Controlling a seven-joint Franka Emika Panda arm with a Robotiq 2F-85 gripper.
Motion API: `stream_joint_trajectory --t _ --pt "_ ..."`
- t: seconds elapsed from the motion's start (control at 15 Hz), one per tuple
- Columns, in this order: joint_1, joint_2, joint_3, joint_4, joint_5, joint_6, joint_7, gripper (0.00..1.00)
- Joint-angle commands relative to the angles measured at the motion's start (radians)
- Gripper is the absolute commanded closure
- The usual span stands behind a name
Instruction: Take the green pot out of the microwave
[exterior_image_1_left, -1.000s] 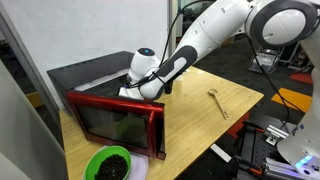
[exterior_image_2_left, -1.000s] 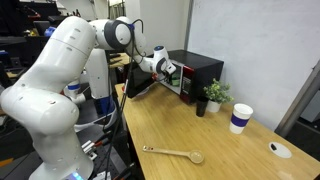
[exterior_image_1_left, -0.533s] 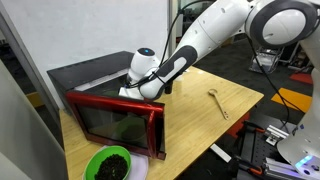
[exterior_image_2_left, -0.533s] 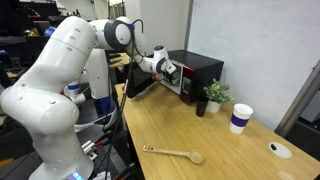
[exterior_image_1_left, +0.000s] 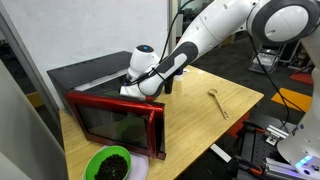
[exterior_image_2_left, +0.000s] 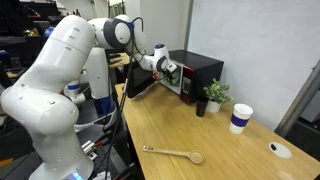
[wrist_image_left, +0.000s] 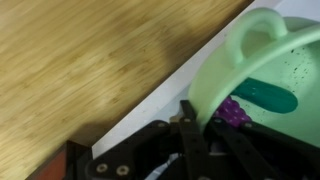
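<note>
The light green pot (wrist_image_left: 255, 45) fills the right of the wrist view, with something purple and a teal item inside it. My gripper (wrist_image_left: 205, 125) is shut on its rim, one finger on each side of the wall. In both exterior views my gripper (exterior_image_1_left: 140, 88) (exterior_image_2_left: 165, 72) is at the mouth of the black microwave (exterior_image_1_left: 85, 75) (exterior_image_2_left: 200, 68), behind its open red-framed door (exterior_image_1_left: 115, 120). The pot itself is partly hidden there by the door and the arm.
A green bowl with dark contents (exterior_image_1_left: 108, 165) sits in front of the door. A wooden spoon (exterior_image_1_left: 218, 102) (exterior_image_2_left: 175, 153) lies on the wooden table (exterior_image_1_left: 200, 125). A small potted plant (exterior_image_2_left: 213, 95) and a cup (exterior_image_2_left: 240, 118) stand beside the microwave.
My wrist has risen very slightly at the microwave mouth. The pot has moved with it. Nothing else has moved.
</note>
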Motion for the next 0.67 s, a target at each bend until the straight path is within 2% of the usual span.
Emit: stream_joint_trajectory --t 0.0,0.6 --pt "-0.024 -0.053 0.021 -0.017 0.014 -0.064 -0.066 0.98" --pt "-0.042 -0.134 0.048 -0.055 0.007 -0.181 -0.165 0.98"
